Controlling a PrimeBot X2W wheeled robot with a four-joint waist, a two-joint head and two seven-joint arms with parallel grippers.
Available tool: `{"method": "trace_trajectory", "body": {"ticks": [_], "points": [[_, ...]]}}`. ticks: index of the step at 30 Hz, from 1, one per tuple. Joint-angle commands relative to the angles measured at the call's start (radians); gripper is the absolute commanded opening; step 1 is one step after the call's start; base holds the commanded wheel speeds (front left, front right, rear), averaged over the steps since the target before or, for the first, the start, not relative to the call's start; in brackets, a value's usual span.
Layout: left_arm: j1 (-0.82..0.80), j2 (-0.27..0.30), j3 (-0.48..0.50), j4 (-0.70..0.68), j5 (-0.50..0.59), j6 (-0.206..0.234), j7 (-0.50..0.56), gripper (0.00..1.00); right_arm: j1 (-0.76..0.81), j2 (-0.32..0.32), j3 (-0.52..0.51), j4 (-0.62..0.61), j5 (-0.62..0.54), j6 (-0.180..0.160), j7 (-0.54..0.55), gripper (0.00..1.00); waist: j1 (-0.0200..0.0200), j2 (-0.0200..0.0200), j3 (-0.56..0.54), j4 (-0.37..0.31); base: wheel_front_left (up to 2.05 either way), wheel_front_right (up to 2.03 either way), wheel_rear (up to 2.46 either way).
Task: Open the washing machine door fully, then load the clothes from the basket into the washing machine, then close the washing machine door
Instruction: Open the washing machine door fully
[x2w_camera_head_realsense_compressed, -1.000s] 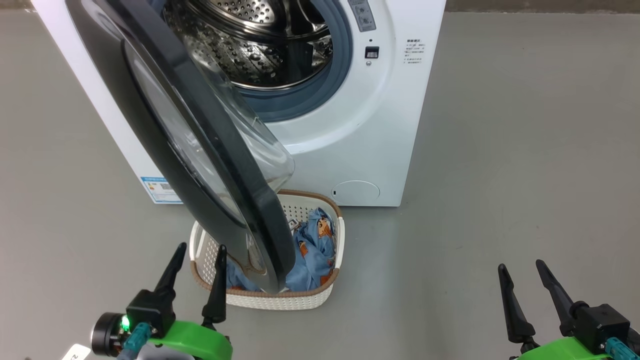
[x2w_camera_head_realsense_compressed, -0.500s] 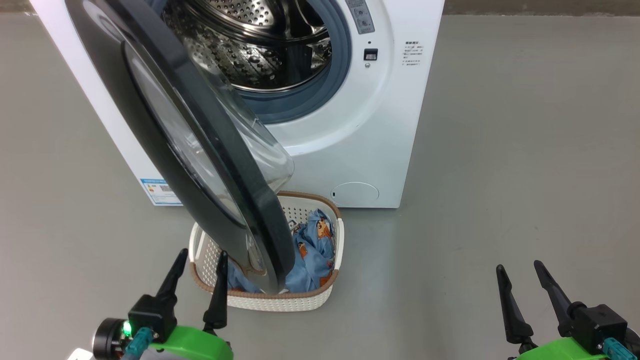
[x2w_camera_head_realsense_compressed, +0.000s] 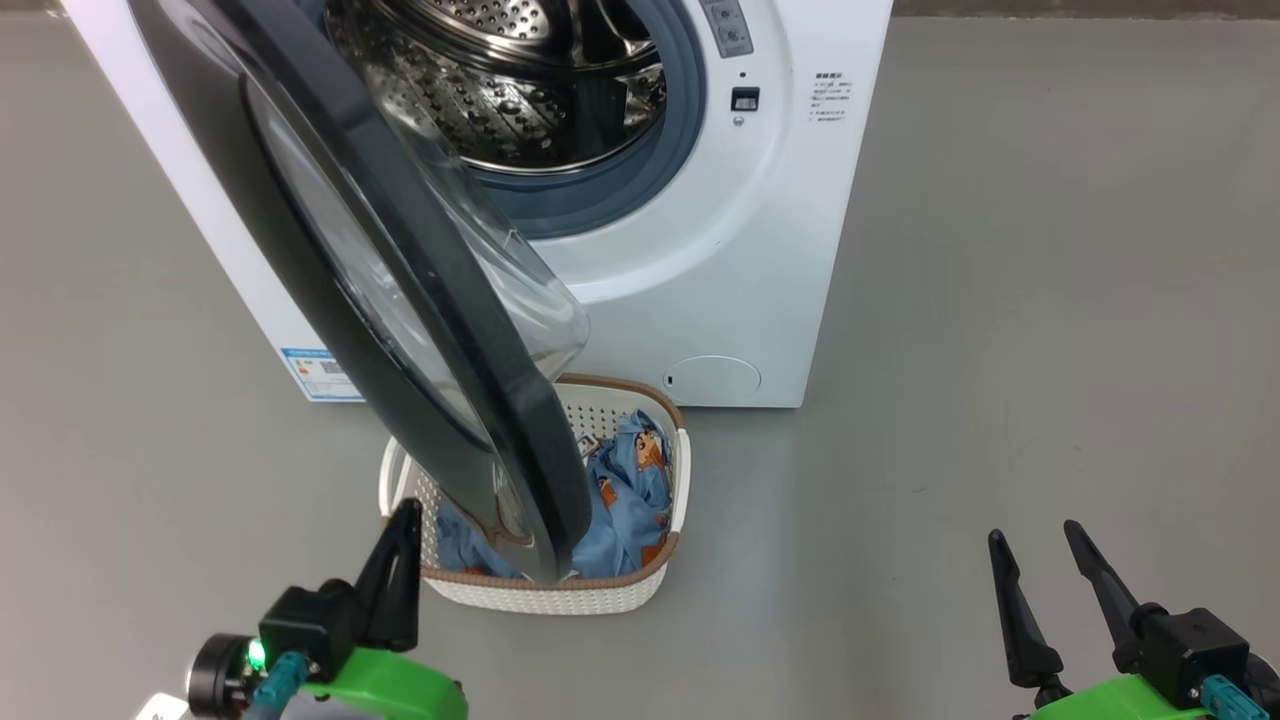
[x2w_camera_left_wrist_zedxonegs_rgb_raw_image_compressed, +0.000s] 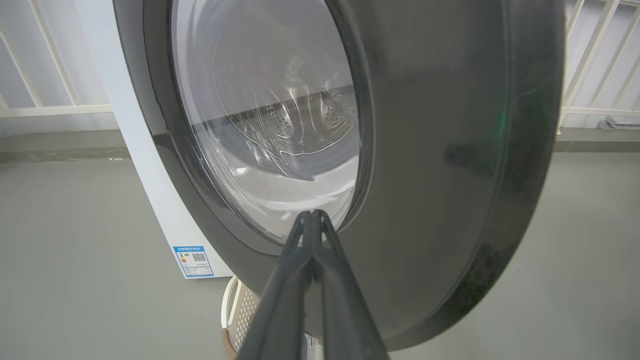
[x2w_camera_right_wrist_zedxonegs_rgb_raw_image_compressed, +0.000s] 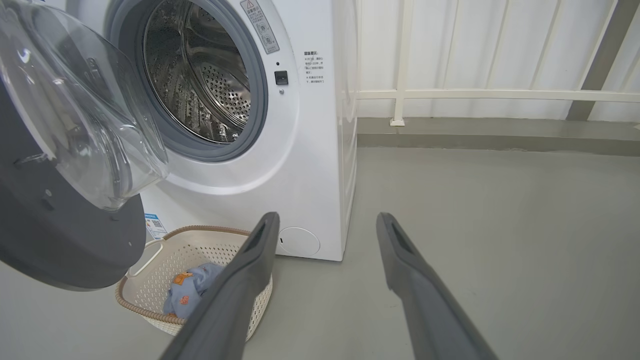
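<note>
- Smooth matte grey floor (x2w_camera_head_realsense_compressed: 1000, 300); a pale barred railing (x2w_camera_right_wrist_zedxonegs_rgb_raw_image_compressed: 500, 94) ran behind.
- The washing machine (x2w_camera_head_realsense_compressed: 780, 250), a white box, stood on the floor. Its perforated steel drum (x2w_camera_head_realsense_compressed: 520, 90) was ringed by a grey-blue rubbery gasket (x2w_camera_head_realsense_compressed: 640, 190). A round filter cover (x2w_camera_head_realsense_compressed: 712, 380) sat low on the front.
- The washing machine door (x2w_camera_head_realsense_compressed: 370, 280) stood open, swung out over the basket. It had a wide glossy black rim and a bulging clear glass bowl (x2w_camera_head_realsense_compressed: 520, 290).
- The basket (x2w_camera_head_realsense_compressed: 560, 595) was cream perforated plastic, a rounded rectangle with a brown woven-look rim. It sat on the floor just before the machine, partly under the door.
- The clothes (x2w_camera_head_realsense_compressed: 630, 500), crumpled light-blue fabric with orange-brown figures, lay inside the basket.
- Left end effector (x2w_camera_head_realsense_compressed: 407, 510): tapered dark fingers pressed tip to tip, gripping nothing, just beside the basket's left rim and aimed at the door's outer face. Contact could not be judged.
- Right end effector (x2w_camera_head_realsense_compressed: 1033, 532): fingers spread wide, empty, well apart over bare floor.
</note>
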Motion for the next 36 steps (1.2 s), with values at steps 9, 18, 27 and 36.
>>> {"method": "trace_trajectory", "body": {"ticks": [9, 18, 27, 36], "points": [[-0.133, 0.025, 0.102, -0.157, 0.03, 0.056, -0.008, 0.0, -0.021, -0.004, 0.021, -0.039, -0.026, 0.002, -0.008, 1.0, 0.0, 0.0, 0.02, 0.019, 0.0, 0.0, 0.0], [-0.265, 0.035, 0.116, -0.419, 0.076, 0.087, -0.008, 0.0, -0.023, -0.004, 0.027, -0.047, -0.047, 0.002, -0.004, 1.0, 0.0, 0.0, 0.018, 0.019, 0.0, 0.0, 0.0], [-0.295, 0.014, -0.186, -0.566, 0.026, 0.054, 0.101, 0.0, -0.005, -0.004, 0.028, -0.065, -0.053, 0.002, 0.006, 1.0, 0.0, 0.0, 0.013, 0.014, 0.0, 0.0, 0.0], [-0.299, 0.013, -0.474, -0.447, -0.155, 0.093, 0.232, 0.0, 0.002, -0.004, 0.05, -0.07, -0.054, 0.002, 0.014, 1.0, 0.0, 0.0, 0.013, 0.01, 0.0, 0.0, 0.0]]}}
